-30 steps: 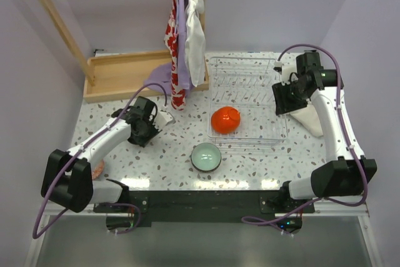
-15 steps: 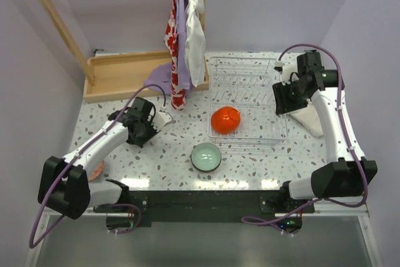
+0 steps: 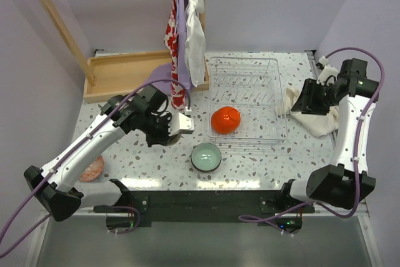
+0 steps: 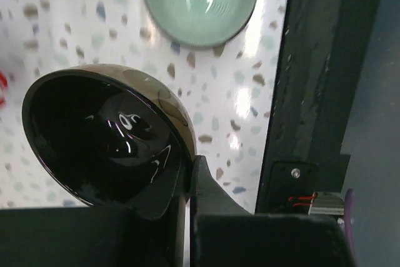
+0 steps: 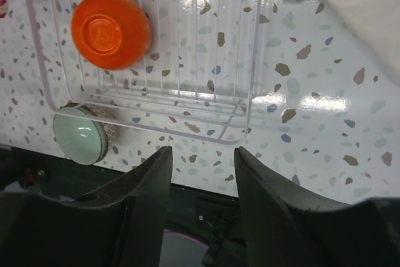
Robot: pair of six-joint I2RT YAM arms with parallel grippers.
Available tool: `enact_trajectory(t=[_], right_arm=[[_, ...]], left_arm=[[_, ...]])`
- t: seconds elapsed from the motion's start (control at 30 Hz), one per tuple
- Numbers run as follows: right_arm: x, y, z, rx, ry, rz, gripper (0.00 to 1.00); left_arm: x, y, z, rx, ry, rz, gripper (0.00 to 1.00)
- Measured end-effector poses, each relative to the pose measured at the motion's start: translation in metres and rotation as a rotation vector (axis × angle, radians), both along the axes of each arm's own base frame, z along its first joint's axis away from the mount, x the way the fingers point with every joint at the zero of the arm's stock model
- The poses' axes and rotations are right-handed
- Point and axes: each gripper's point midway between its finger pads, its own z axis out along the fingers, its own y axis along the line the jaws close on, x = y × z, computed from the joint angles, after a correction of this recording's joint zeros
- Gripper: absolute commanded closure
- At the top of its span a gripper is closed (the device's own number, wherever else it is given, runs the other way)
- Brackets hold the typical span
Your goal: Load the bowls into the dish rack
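Note:
My left gripper (image 3: pixel 165 128) is shut on the rim of a glossy dark brown-black bowl (image 4: pixel 106 142) and holds it tilted above the table, left of the dish rack (image 3: pixel 275 132). An orange-red bowl (image 3: pixel 225 119) lies upside down in the rack's front left part and also shows in the right wrist view (image 5: pixel 111 30). A pale mint green bowl (image 3: pixel 205 156) sits upright on the table in front of the rack, and it also shows in the left wrist view (image 4: pixel 200 1). My right gripper (image 5: pixel 203 173) is open and empty, off the rack's right side.
A speckled pinkish bowl (image 3: pixel 94 168) sits at the table's left edge under my left arm. A wooden tray (image 3: pixel 125 73) lies at the back left. Cloths (image 3: pixel 186 29) hang from a wooden frame above the rack's left side. A white cloth (image 3: pixel 312 115) lies right of the rack.
My left arm has moved right towards the rack with the dark bowl in its grip. My right arm has pulled back to the right, away from the rack.

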Motion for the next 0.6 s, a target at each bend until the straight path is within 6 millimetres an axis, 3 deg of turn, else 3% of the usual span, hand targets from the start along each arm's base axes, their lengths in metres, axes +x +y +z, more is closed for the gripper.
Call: enact_trajectory(t=[0.17, 0.3, 0.47, 0.6], right_arm=[[0.011, 0.01, 0.026, 0.029, -0.137, 0.009, 0.32], [0.024, 0.005, 0.052, -0.008, -0.24, 0.011, 0.28], [0.04, -0.002, 0.057, -0.026, -0.252, 0.027, 0.31], [0.043, -0.005, 0.048, -0.033, -0.224, 0.052, 0.43]], left_arm=[[-0.001, -0.084, 0.032, -0.112, -0.009, -0.189, 1.0], [0.025, -0.14, 0.028, -0.163, -0.01, -0.225, 1.0], [0.06, -0.207, 0.007, -0.226, 0.019, -0.21, 1.0], [0.083, -0.262, -0.002, -0.302, 0.058, -0.178, 1.0]])
